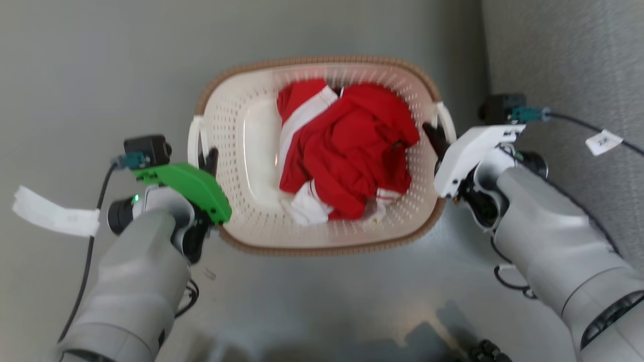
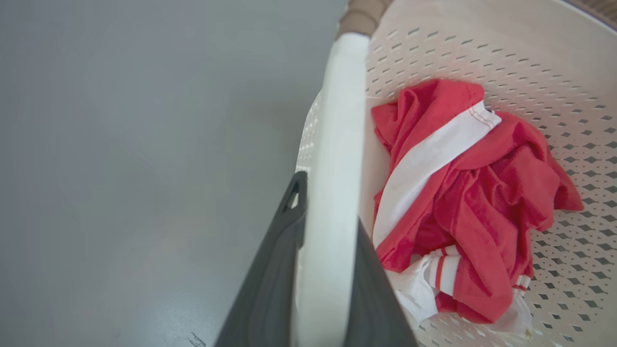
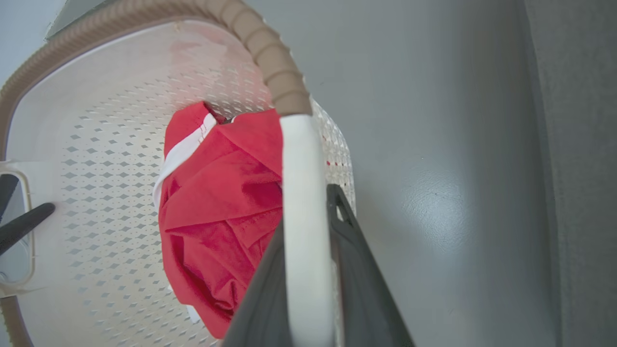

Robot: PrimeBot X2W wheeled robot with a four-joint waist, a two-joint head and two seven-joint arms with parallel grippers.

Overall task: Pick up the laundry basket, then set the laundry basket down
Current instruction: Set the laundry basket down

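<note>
— What's underneath it all?
— A smooth grey floor (image 1: 75,65), slightly glossy, with a rougher grey strip (image 1: 563,50) along its right.
— Anything on it?
— The laundry basket (image 1: 236,120) is over it; contact can't be judged. A small scuff (image 1: 209,274) lies nearby.

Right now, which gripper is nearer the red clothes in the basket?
Right. The right gripper clamps the right handle, close beside the red clothes. The left gripper clamps the left handle, with bare laundry basket floor between.
</note>
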